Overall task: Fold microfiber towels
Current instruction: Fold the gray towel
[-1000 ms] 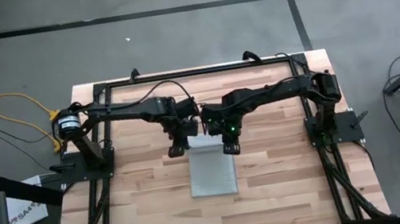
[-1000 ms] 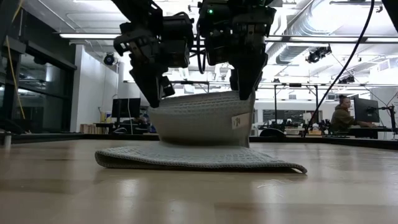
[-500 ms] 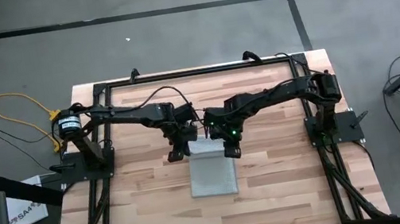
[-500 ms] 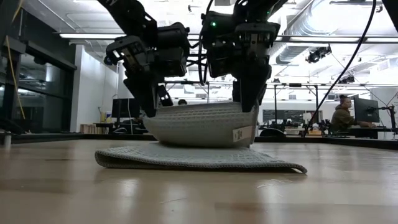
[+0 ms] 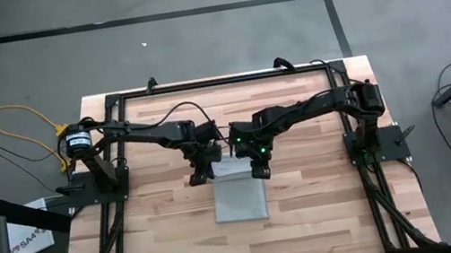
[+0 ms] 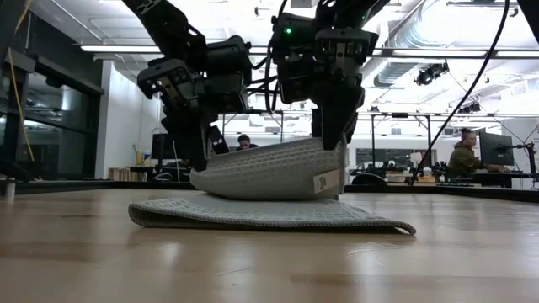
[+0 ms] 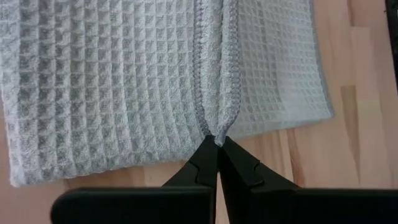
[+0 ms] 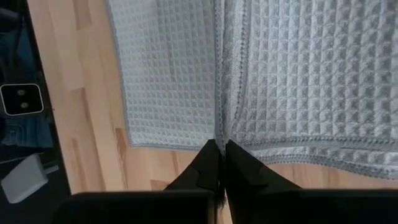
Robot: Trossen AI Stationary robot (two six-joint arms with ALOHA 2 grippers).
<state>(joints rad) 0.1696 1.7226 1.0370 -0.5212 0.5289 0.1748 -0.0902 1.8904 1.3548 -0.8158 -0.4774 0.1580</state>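
Note:
The light grey ribbed towel (image 5: pixel 240 199) lies on the wooden table (image 5: pixel 161 236), its lower layers flat in the low view (image 6: pixel 269 215). Its far end (image 6: pixel 265 168) is raised and curves over the flat part. My left gripper (image 6: pixel 202 162) is shut on the raised end's left corner. My right gripper (image 6: pixel 330 143) is shut on its right corner, above a small white tag (image 6: pixel 322 181). Both grippers hang close together over the towel's far part, the left (image 5: pixel 200 176) and the right (image 5: pixel 259 172). My left gripper pinches the raised end's left corner between its two fingertips, where two hemmed edges (image 7: pixel 212 130) run together, so more than one layer. The fingers point down from above. The held end is clear of the flat layers and sags slack toward the right gripper. My right gripper pinches the raised end's right corner between its two fingertips, where two hemmed edges (image 8: pixel 219 127) meet, so more than one layer. The fingers point down from above. This corner hangs higher than the left one, with the tag just below the fingers.
A black frame (image 5: pixel 218 82) and both arm bases (image 5: pixel 93 179) (image 5: pixel 372 135) ring the tabletop. Bare wood lies to the towel's left, right and near side (image 5: pixel 329 210). Beyond the table, a person sits at a screen (image 6: pixel 463 160).
Both grippers have come down and a little toward the table's near edge, staying shut on the towel's raised end. That end now hangs lower and sags more over the flat layers, its left corner lower than its right. The flat part has stayed put.

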